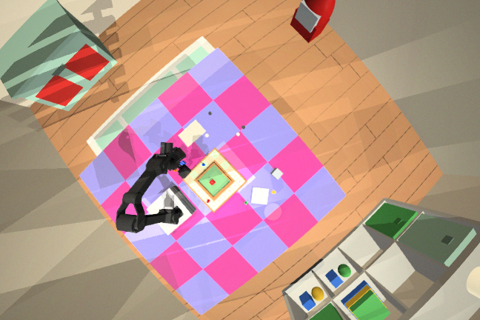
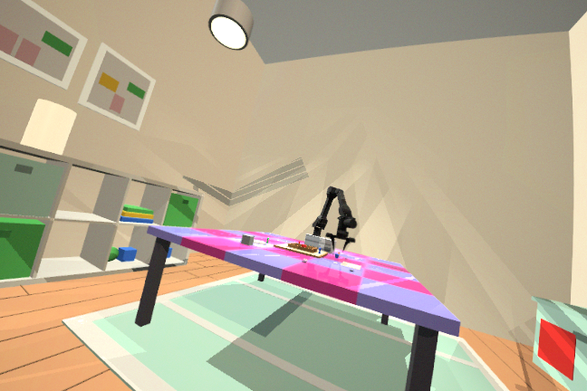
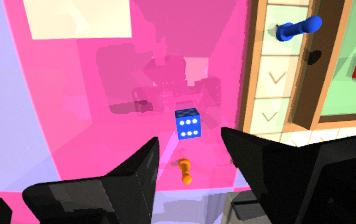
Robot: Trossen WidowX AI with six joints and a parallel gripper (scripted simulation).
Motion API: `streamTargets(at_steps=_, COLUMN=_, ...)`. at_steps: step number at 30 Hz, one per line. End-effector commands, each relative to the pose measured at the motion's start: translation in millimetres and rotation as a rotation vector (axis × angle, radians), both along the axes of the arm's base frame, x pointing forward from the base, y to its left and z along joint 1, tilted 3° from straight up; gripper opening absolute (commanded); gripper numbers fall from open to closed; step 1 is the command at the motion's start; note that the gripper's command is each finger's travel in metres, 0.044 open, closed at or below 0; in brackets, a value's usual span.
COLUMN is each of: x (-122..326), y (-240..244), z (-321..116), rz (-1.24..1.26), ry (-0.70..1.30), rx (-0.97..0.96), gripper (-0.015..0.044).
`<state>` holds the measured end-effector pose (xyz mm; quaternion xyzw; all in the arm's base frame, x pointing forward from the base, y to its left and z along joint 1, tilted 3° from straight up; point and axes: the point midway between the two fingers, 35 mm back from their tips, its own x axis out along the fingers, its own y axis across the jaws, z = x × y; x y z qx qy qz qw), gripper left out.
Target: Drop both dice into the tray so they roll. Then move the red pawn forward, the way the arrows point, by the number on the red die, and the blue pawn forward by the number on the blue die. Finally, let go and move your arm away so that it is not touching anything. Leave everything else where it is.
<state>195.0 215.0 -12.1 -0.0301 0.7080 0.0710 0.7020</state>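
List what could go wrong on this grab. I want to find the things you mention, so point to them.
The open black claw [image 1: 182, 161] [image 2: 341, 243] [image 3: 189, 136] may knock the small orange pawn [image 3: 185, 171], which stands between it and the table's near squares beside the blue die [image 1: 182, 163] [image 2: 336, 254] [image 3: 188, 124]. Its right finger could also clip the square wooden-edged game board [image 1: 215, 206] [image 3: 277, 80].

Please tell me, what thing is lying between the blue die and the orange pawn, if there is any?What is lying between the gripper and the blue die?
In the wrist view, no object shows between the fingertips of the gripper and the blue die.

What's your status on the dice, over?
Fingers open, nothing held. Blue die on table, outside tray; red die in tray. Orange pawn close by the blue die, possible snag.
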Motion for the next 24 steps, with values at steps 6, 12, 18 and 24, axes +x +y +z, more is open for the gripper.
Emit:
streamTargets(at_steps=6, x=-1, y=0, z=-14, rz=-0.003, ry=0.003, rx=-0.002, gripper=0.0275)
streamTargets(at_steps=12, x=-1, y=0, z=-23, rz=-0.003, ry=0.003, rx=-0.002, gripper=0.0275)
streamTargets(at_steps=18, x=-2, y=0, z=-33, rz=-0.003, ry=0.003, rx=-0.002, gripper=0.0275)
streamTargets(at_steps=24, x=-2, y=0, z=-37, rz=-0.003, ry=0.003, rx=-0.002, gripper=0.0222)
